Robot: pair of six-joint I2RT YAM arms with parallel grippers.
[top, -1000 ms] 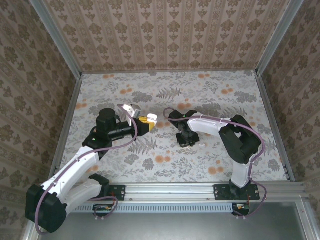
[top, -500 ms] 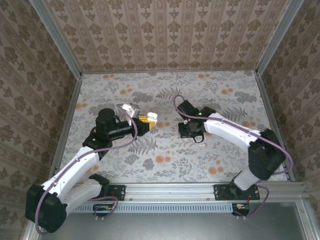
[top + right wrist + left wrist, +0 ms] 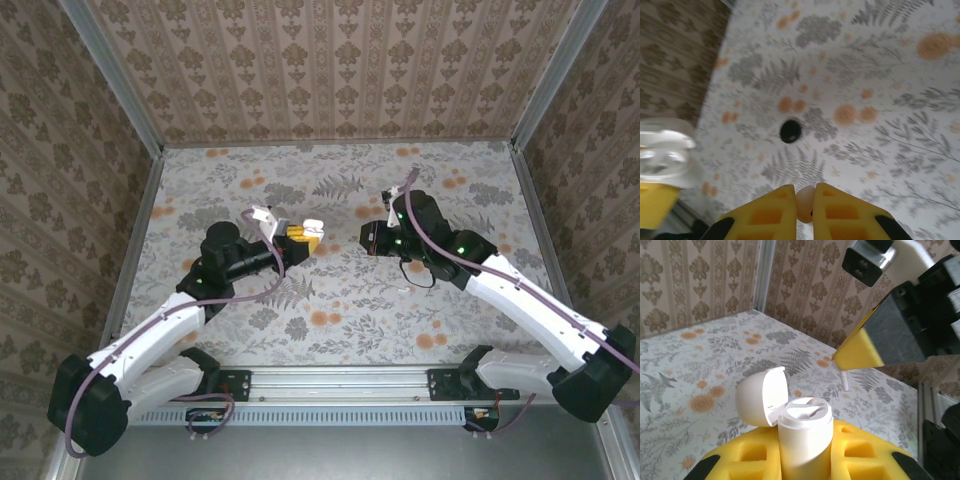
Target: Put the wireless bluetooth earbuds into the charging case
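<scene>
Top external: left gripper (image 3: 300, 240) clamped on open white charging case (image 3: 311, 229), held above table (image 3: 340, 320), centre-left. Right gripper (image 3: 373, 240) near case on its right, not touching.

Left wrist: case upright between yellow pads (image 3: 842, 432), lid (image 3: 763, 396) hinged open to left. White earbud (image 3: 844, 380) stem hangs below right gripper's pad tip.

Right wrist: right fingers nearly together, pinching white earbud (image 3: 805, 205). Black oval object lies loose on table beyond, well apart from case at left edge.
</scene>
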